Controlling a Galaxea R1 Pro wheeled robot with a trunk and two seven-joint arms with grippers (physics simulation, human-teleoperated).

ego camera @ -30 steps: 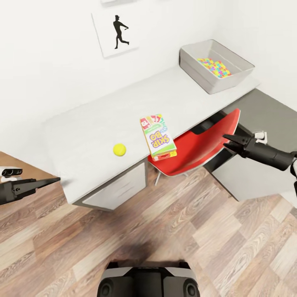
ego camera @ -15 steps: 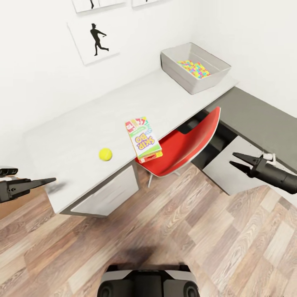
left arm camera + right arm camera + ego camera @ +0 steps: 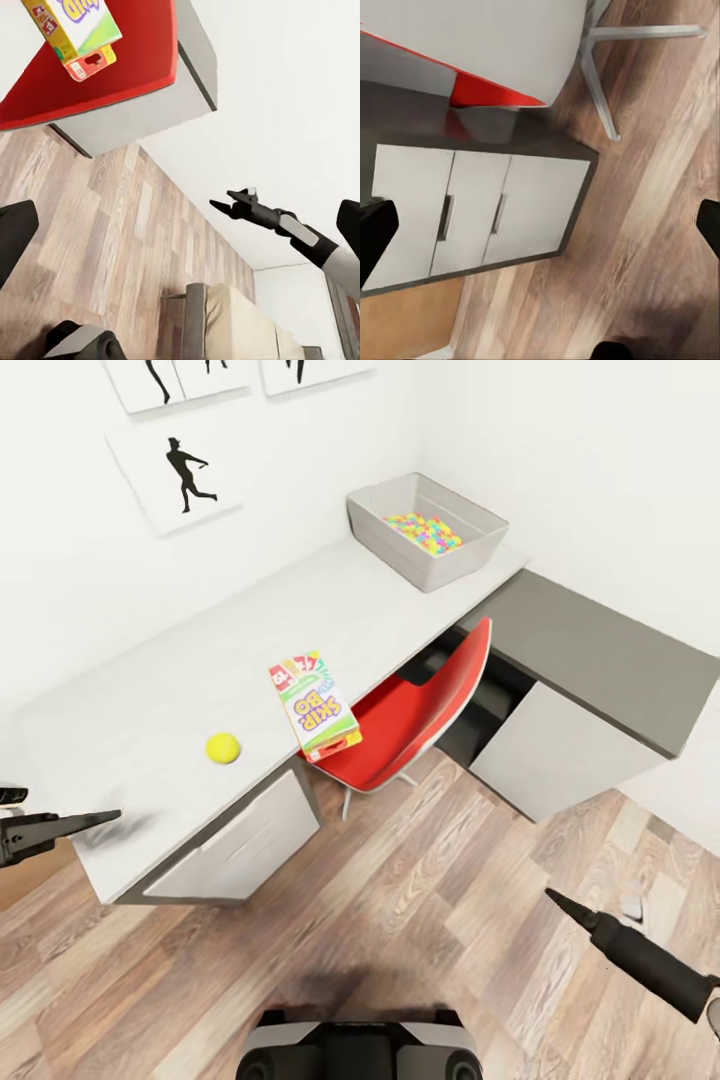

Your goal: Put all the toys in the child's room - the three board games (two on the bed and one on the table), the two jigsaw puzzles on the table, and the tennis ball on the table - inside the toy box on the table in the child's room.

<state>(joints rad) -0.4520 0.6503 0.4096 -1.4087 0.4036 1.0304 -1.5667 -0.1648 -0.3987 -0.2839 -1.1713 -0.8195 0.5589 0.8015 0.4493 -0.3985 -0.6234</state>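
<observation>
- Scanning from your left, the left gripper (image 3: pixel 100 818) hangs low off the near end of the white table (image 3: pixel 130 710); its fingers read as one thin point from the head camera, while its own wrist camera has them at opposite edges of the frame, so I judge it parted and carrying nothing.
- Next comes the tennis ball (image 3: pixel 222 747), sitting alone on the tabletop near the front edge, apart from everything else, so you could take it without nudging a neighbour.
- Just right of it lies the Skip-Bo board game (image 3: pixel 314 705), flat, with its near end overhanging the table edge above the red chair (image 3: pixel 420 715); that overhang gives you a lip to pinch, but a clumsy push could tip it onto the seat.
- Further right and back, the toy box (image 3: pixel 425 530) stands at the far corner of the table against the wall, already holding coloured jigsaw pieces (image 3: pixel 426 532); its open top faces up for drops from above.
- Beyond that sits the darker grey side desk (image 3: pixel 600 650).
- Far right, the right gripper (image 3: pixel 553 897) hovers low over the wood floor, well away from the table; its wrist camera has dark finger tips at both frame edges, so it looks parted and unloaded.
</observation>
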